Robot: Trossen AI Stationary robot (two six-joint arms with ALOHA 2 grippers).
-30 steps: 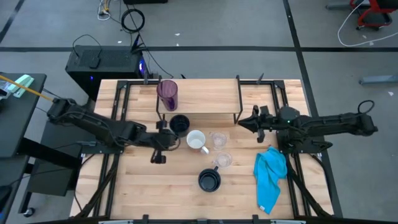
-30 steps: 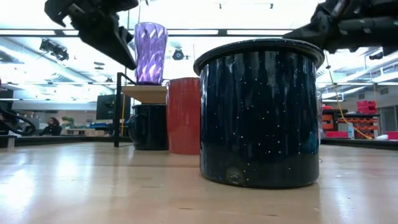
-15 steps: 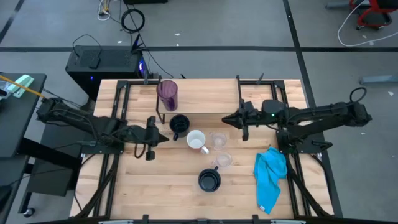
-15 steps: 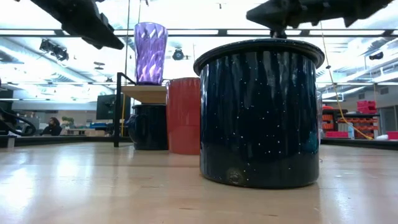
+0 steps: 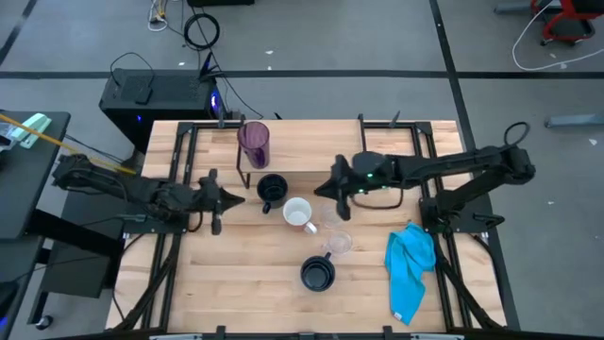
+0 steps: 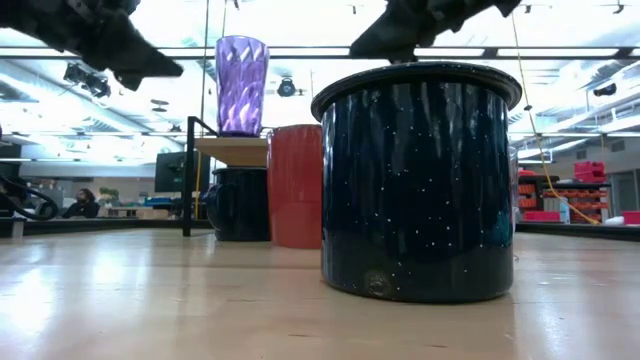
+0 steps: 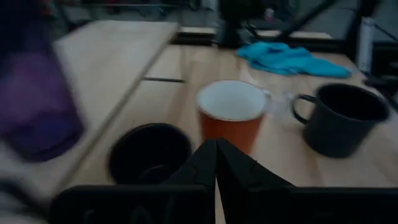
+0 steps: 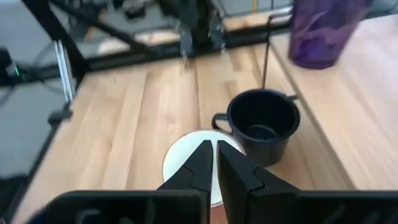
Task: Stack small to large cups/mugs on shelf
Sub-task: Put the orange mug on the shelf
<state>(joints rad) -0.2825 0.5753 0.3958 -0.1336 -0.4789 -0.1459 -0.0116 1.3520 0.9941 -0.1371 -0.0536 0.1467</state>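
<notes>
Purple translucent tumbler (image 5: 254, 143) upright on left end of wooden shelf (image 5: 311, 151), at far side of bench (image 5: 236, 274). Just in front of shelf, down on bench: dark mug (image 5: 272, 189) nearest, white-and-orange mug (image 5: 298, 213) just beside it, then two clear glasses (image 5: 331, 212) and (image 5: 339, 244) close together, and second dark mug (image 5: 317, 274) nearest front edge. Blue cloth (image 5: 410, 266) crumpled on right side of bench, well apart from cups. Left claw (image 5: 232, 197) raised above bench's left side, near first dark mug but not touching, fingers pressed together, holding nothing. Right claw (image 5: 324, 189) reaching in from right, above the space between shelf and white-and-orange mug, fingers pressed together too, empty. From right wrist camera, closed tips (image 8: 214, 163) poised over white rim of mug (image 8: 186, 163), dark mug (image 8: 262, 124) just beyond. From bench level, speckled dark mug (image 6: 418, 180) filling foreground, orange mug (image 6: 296, 185) behind.
</notes>
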